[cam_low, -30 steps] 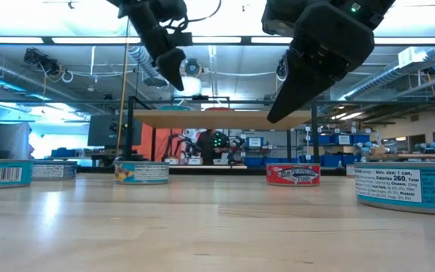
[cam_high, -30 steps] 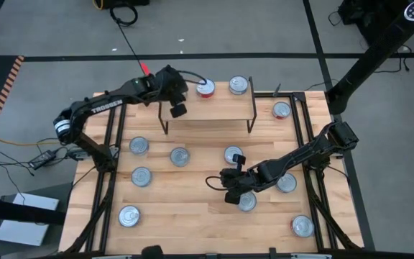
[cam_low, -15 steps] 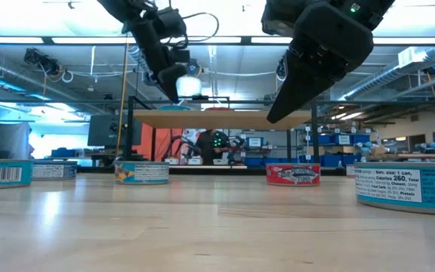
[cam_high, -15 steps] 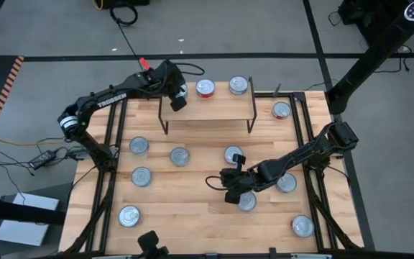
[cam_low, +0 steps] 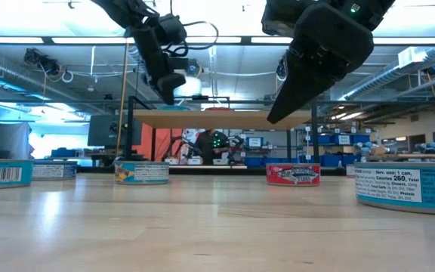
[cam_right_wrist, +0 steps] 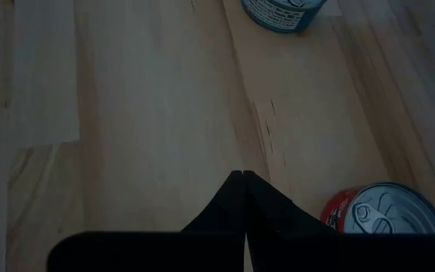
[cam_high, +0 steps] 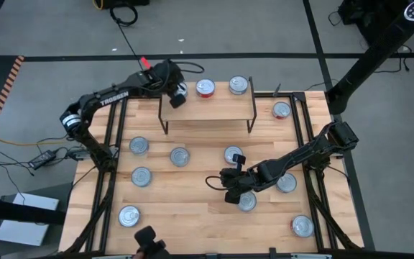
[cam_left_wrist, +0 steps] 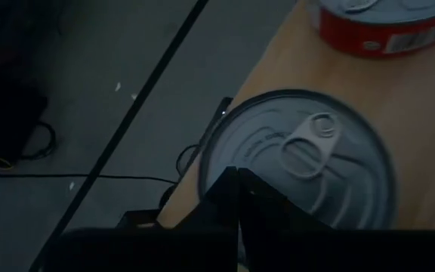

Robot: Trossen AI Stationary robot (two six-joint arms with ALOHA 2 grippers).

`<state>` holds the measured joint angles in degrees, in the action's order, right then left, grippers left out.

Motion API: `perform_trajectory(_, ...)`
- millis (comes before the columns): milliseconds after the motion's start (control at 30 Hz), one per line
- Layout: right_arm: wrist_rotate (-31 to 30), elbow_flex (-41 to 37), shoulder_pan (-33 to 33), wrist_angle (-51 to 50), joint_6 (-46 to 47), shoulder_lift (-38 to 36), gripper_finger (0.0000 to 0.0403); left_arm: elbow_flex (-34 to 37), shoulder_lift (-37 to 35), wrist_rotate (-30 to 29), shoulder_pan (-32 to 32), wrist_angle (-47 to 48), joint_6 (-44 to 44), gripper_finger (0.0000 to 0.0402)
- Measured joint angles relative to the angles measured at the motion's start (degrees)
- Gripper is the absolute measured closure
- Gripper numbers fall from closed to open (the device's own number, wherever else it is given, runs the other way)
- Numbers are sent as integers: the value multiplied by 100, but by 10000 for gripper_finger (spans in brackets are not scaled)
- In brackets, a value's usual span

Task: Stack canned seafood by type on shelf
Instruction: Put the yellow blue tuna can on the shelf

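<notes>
Above shelf (cam_high: 214, 106) corner, left gripper (cam_high: 177, 96) jaws together, hiding tin (cam_left_wrist: 308, 162); right (cam_high: 230, 194) likewise.

The shelf (cam_high: 207, 109) stands at the upper middle of the high view, on the table (cam_high: 192, 212). Two cans sit on its back edge: one (cam_high: 205, 88) at the middle and one (cam_high: 238, 85) just right of it. A third can (cam_left_wrist: 300, 162) sits at the shelf's upper left corner, under the left gripper (cam_high: 177, 96).

Another can (cam_high: 282, 110) lies right of the shelf. Below the shelf, three cans lie in a row (cam_high: 139, 146) (cam_high: 180, 156) (cam_high: 233, 155). One can (cam_high: 141, 176) lies lower left, and one (cam_high: 129, 215) at the bottom left.

The right gripper (cam_high: 227, 188) is at the lower middle. Cans lie just right of it (cam_high: 247, 202) (cam_high: 287, 183), and one (cam_high: 302, 226) at the bottom right.
</notes>
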<state>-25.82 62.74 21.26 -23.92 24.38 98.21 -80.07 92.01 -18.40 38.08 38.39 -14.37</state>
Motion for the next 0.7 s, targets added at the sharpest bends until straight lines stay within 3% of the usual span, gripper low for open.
perform_trajectory(700,0,0,0,-13,-11,0,396,166,11,-575,66,-46,-48,396)
